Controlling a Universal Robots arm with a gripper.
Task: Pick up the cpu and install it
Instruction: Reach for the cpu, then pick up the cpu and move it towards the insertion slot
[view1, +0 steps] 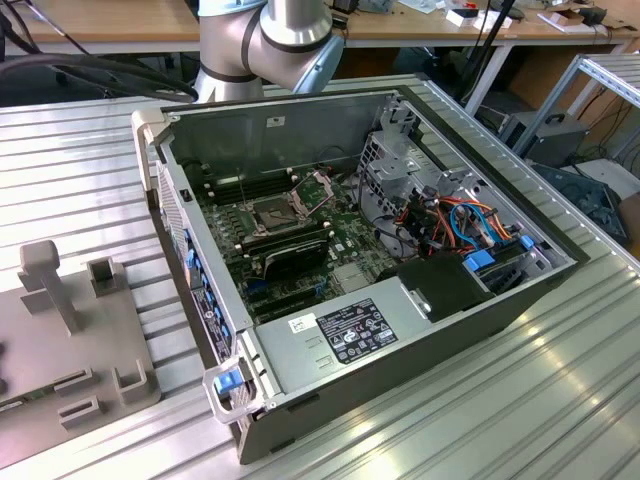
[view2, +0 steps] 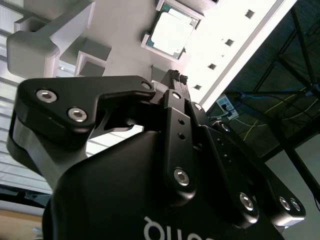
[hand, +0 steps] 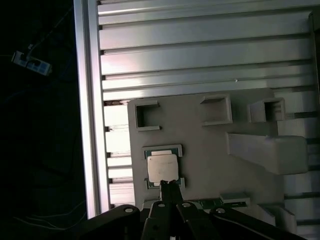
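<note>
The cpu (hand: 162, 167) is a pale square chip lying flat in a shallow recess of the grey fixture plate (hand: 210, 150); it is also in the second wrist view (view2: 172, 32). My gripper (hand: 168, 186) hovers beside one edge of the chip, its two black fingers pressed together with nothing between them. In the second wrist view the gripper (view2: 177, 76) ends a short way from the cpu, not touching it. In the exterior view the motherboard's socket (view1: 275, 212) sits inside the open computer case with its metal frame hinged up.
The grey fixture plate (view1: 60, 350) carries raised posts and brackets near the chip's recess. The open case (view1: 400, 330) lies on a ribbed aluminium table (view1: 500, 420). Black memory modules (view1: 290, 255), cables and a power supply crowd around the socket.
</note>
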